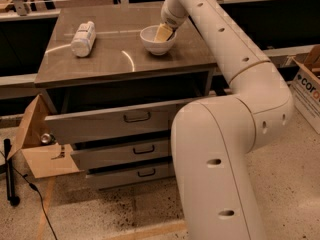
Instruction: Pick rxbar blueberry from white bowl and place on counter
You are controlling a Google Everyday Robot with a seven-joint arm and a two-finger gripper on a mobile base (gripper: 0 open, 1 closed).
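A lab or workshop: speckled concrete floor (100,209), grey drawer cabinet (100,126), cardboard box (47,161), loose cable (31,187). The end effector (164,33) reaches into the white bowl (152,44) toward the far right corner of the surface (125,61).

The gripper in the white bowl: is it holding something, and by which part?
It cannot be told. The gripper dips into the white bowl on the counter, hiding whatever lies inside.

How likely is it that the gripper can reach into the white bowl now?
Likely yes: the gripper sits at the white bowl's open top; the bottle lies well apart.
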